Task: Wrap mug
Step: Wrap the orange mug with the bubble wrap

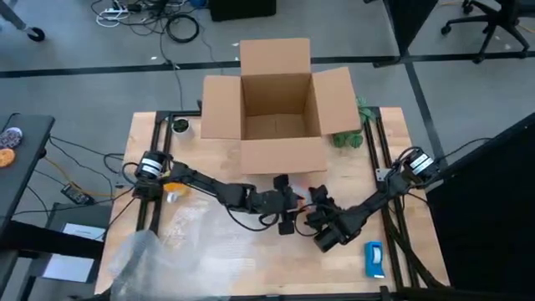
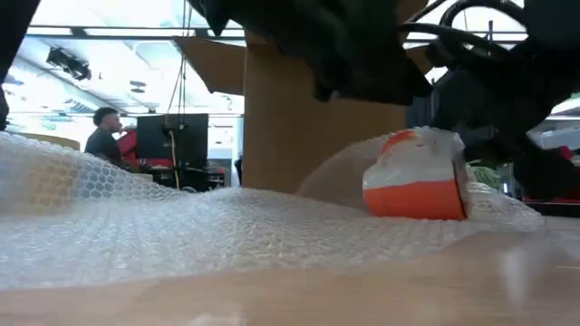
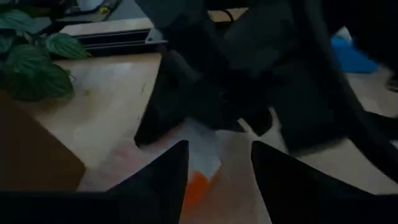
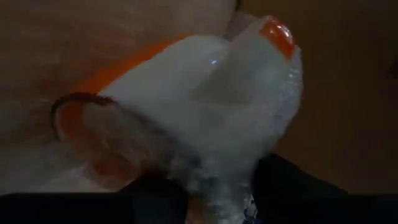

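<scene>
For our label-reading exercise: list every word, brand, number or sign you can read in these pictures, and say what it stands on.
None can be read.
Cardboard box: plain sides, no print seen.
Mug: orange, part-covered by bubble wrap, no lettering.
Flat blue-and-white object: any markings too small to read.
Papers beside the table: too blurred.

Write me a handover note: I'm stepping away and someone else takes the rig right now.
Left gripper: open, over the mug, beside the right gripper.
Right gripper: at the mug, pressed into the bubble wrap; its grip is not visible.
Mug: on the table in front of the open cardboard box.
Done: wrap partly over the mug.
Left: cover the exposed orange.
</scene>
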Robot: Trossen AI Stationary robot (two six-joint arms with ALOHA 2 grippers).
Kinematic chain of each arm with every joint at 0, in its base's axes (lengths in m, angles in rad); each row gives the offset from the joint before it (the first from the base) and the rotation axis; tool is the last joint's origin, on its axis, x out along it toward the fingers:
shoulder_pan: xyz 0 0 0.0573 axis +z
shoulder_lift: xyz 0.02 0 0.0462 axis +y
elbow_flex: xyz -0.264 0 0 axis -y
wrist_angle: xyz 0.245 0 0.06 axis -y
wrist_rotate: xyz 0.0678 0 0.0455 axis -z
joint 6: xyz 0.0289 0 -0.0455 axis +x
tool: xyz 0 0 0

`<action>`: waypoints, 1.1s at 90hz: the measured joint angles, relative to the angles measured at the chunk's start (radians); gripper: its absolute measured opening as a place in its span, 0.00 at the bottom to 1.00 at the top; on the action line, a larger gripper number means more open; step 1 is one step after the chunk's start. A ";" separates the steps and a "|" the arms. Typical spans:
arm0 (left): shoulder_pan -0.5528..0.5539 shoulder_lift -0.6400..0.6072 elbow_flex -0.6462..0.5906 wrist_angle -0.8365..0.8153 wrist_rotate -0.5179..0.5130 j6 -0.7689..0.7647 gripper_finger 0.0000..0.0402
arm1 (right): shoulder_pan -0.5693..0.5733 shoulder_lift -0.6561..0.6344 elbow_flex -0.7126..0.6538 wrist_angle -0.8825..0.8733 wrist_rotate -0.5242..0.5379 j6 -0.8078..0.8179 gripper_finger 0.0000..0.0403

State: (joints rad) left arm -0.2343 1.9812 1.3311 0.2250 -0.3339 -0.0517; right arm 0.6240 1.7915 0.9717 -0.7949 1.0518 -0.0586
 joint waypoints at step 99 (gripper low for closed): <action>0.017 0.023 -0.108 0.000 -0.028 -0.056 0.27 | 0.033 -0.111 0.061 0.031 -0.159 0.057 0.36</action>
State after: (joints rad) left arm -0.2176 2.0037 1.2228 0.2252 -0.3624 -0.1082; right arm 0.6567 1.6810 1.0325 -0.7637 0.8928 -0.0011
